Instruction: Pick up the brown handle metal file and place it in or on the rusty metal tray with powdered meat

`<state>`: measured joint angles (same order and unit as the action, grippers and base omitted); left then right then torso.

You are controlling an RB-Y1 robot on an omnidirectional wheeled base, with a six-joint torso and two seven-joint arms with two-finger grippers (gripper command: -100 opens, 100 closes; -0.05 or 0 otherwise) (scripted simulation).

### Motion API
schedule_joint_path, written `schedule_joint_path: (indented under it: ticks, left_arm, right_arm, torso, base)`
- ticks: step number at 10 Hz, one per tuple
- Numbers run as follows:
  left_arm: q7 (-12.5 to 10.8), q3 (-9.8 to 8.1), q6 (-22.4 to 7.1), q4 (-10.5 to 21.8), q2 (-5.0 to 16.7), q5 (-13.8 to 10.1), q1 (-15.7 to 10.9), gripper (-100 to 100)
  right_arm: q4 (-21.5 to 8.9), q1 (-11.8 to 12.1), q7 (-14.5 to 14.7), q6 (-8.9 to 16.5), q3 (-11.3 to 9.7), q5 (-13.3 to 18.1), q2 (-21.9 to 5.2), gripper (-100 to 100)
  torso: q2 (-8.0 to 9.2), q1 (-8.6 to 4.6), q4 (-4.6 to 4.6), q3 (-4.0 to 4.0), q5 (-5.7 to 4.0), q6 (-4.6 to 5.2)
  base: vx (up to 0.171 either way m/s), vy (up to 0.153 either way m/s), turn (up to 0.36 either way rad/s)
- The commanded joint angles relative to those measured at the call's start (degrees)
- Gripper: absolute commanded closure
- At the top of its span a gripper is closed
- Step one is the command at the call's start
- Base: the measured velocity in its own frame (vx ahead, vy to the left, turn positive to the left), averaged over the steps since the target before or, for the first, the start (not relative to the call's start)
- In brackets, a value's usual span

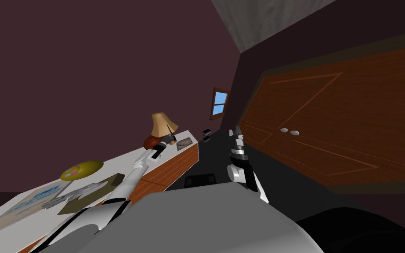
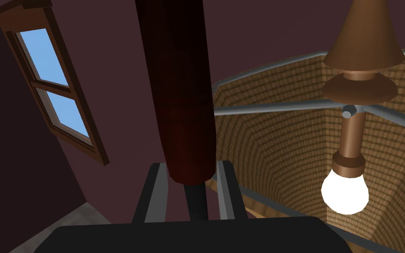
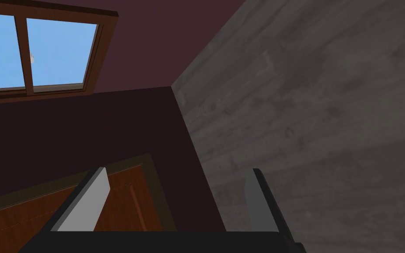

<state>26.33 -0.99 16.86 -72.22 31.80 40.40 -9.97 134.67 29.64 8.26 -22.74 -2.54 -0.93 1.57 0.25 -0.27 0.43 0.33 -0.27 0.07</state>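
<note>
One lamp (image 2: 351, 140) just beside file (image 2: 182, 110) in left jaws; tray (image 1: 184, 143) near

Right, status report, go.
Left gripper shut on the file, up close by the lamp. Right gripper open, idle near the door. Tray at the table end, not yet reached.

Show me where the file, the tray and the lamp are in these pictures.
file (image 2: 177, 101): left wrist view, on the middle of its dark brown handle.
tray (image 1: 184, 147): head view, on its near rim.
lamp (image 1: 162, 123): head view, on its tan shade.
</note>
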Motion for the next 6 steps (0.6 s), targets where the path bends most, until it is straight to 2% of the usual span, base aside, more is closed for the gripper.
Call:
schedule_joint_path:
  ticks: [1,6]
  left_arm:
    - [-1.17,0.01,-0.61,0.71,0.74,0.03,-2.4,100]
    - [-3.96,0.26,-1.74,5.79,2.24,0.15,-9.51,100]
  right_arm:
    - [0.0,0.0,0.0,0.0,0.0,0.0,0.0,0]
    - [0.0,0.0,0.0,0.0,0.0,0.0,0.0,0]
  torso:
    - [0.0,0.0,0.0,0.0,0.0,0.0]
    - [0.49,-0.35,0.48,0.49,-0.28,0.06]
  base:
    - [-0.039,-0.013,-0.026]
    - [-0.049,-0.015,-0.066]
